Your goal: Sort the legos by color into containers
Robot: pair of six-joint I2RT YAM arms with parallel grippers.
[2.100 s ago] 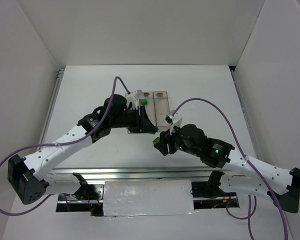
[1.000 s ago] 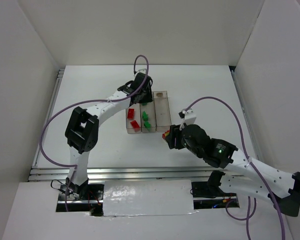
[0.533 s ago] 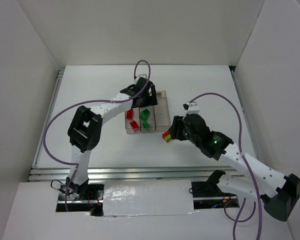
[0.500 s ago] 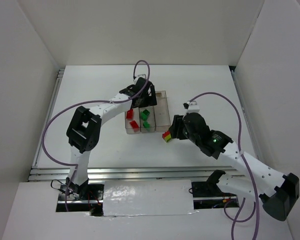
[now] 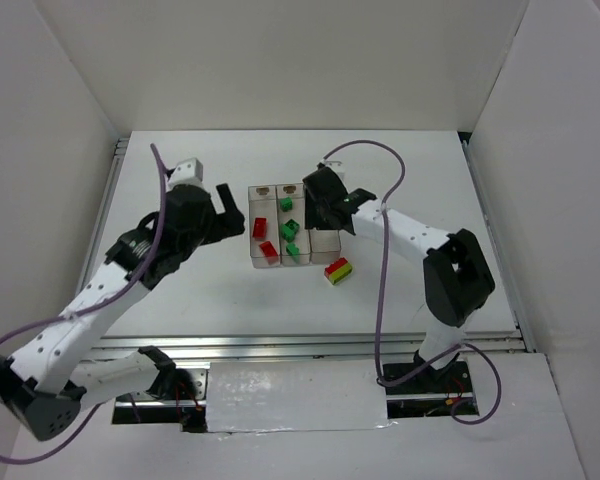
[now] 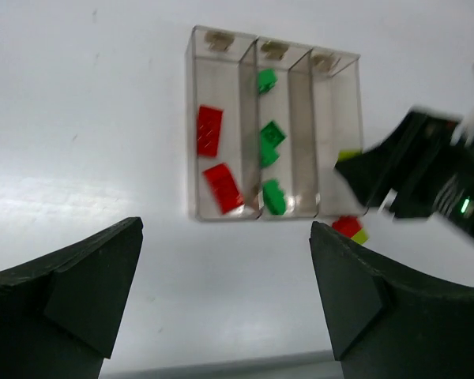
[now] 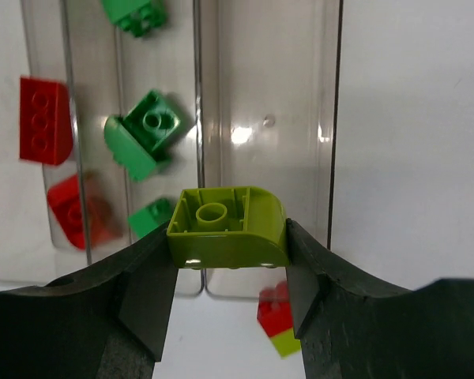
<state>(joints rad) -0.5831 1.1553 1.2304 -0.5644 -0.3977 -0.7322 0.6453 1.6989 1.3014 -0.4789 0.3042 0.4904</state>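
No text, number, brand or sign can be read in any view. The only label-like things are the small tan marks (image 6: pixel 219 38), one at the far end of each of the three clear plastic rectangular bins (image 6: pixel 191 134) joined side by side. From above and from the left wrist these marks show as blurred tan patches, too small to tell whether any writing stands on them. In the right wrist view that end of the bins lies outside the frame.
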